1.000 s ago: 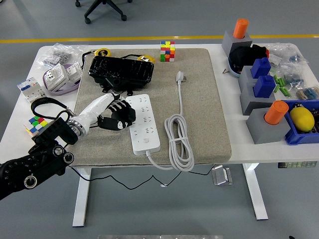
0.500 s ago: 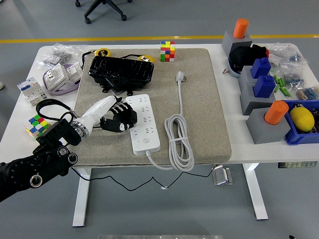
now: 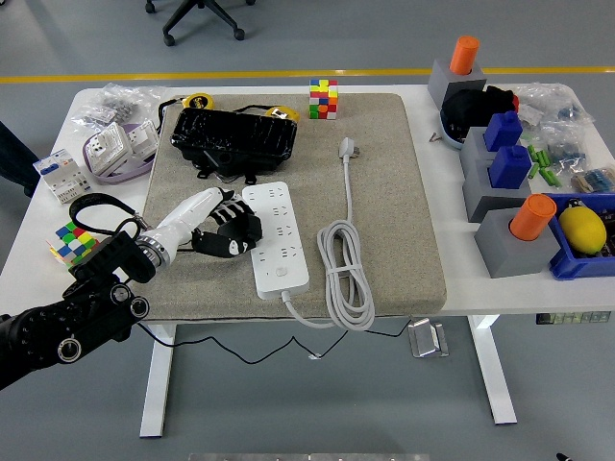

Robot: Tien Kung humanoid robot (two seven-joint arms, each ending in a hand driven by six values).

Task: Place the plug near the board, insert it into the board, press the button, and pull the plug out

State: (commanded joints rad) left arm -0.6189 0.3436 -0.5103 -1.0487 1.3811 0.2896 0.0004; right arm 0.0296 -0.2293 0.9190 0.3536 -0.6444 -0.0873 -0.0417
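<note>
Plug (image 3: 347, 148) lies lengthwise, prongs toward far edge; left hand (image 3: 226, 229) loosely curled, empty, touching board (image 3: 277, 238).

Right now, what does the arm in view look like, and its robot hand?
Only the left arm shows: black, blocky segments with round silver-ringed fasteners and a black cable looping above the forearm. A ribbed silver wrist collar leads to the left robot hand, whose back is a smooth white shell; the fingers are black with small white markings.
</note>
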